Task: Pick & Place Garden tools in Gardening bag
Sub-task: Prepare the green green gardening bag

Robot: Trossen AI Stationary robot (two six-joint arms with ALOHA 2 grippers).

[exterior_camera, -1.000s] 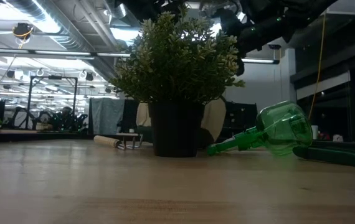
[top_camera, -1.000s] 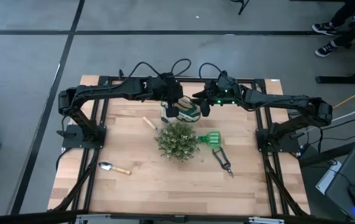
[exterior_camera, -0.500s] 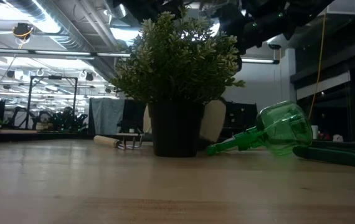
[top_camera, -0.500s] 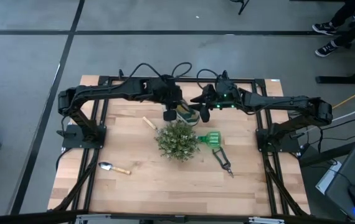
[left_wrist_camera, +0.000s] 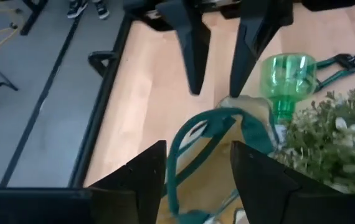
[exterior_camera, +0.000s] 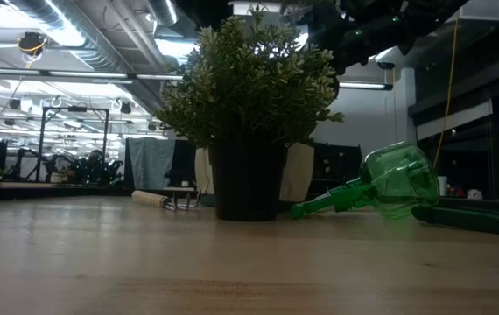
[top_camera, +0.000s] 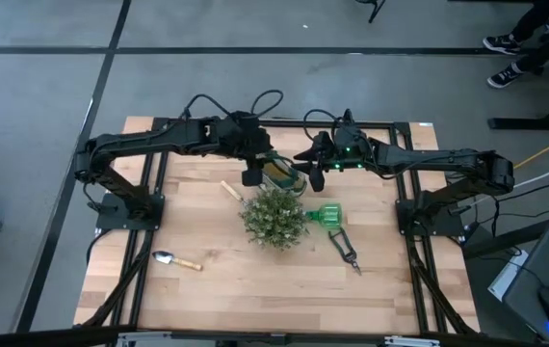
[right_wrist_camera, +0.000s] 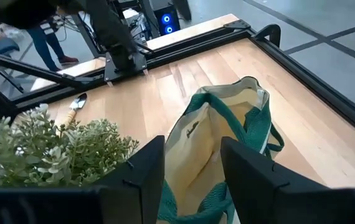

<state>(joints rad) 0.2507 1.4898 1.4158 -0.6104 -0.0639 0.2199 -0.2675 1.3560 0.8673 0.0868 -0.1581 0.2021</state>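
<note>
1. Behind the plant (top_camera: pixel 274 218), from above: gardening bag (top_camera: pixel 283 174) between left gripper (top_camera: pixel 253 176) and right gripper (top_camera: pixel 311 174).
2. Wrist views only: both grippers parted, empty, over bag; trowel (right_wrist_camera: pixel 76 103) far off.

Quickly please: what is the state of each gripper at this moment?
Left gripper: open, above the gardening bag, holding nothing.
Right gripper: open, above the same bag, holding nothing.

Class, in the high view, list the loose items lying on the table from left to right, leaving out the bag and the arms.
Trowel → short wooden-handled piece → potted plant → green plastic tool → pruning shears.
</note>
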